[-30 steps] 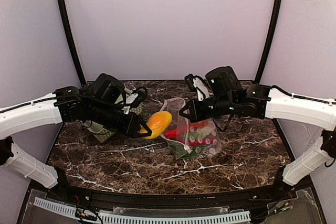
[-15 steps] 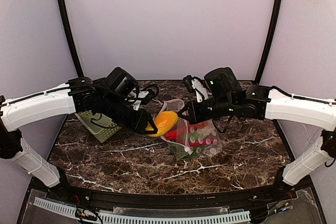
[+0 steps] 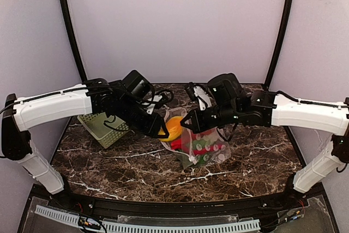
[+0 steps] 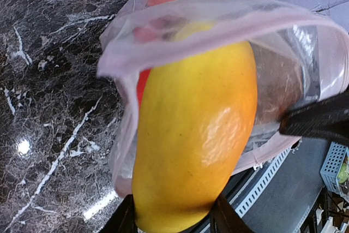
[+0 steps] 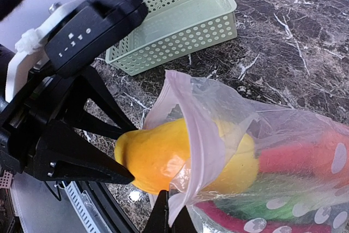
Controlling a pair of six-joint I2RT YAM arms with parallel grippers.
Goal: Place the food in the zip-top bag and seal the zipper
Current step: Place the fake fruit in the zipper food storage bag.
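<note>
- The left gripper [image 3: 163,132] is clamped on the butt end of the yellow-orange piece [image 4: 196,135], one finger on each side.
- The front half of that piece sits inside the mouth of the bag [image 3: 207,145]; the back half sticks out to the left.
- The right gripper [image 5: 171,212] is pinched tight on the bag's upper lip, holding the mouth up off the table [image 3: 109,162].
- The bag lies about mid-table, a little right of centre, with its mouth facing left.
- The pinkish band round the mouth looks like the zipper [image 5: 199,151], though I can't be sure through the folds; it gapes open.
- Deeper inside lie the chili [image 5: 305,154] and, under it, the green piece [image 5: 256,203].
- The basket [image 3: 101,126] sits near the table's back left corner, well apart from the bag.
</note>
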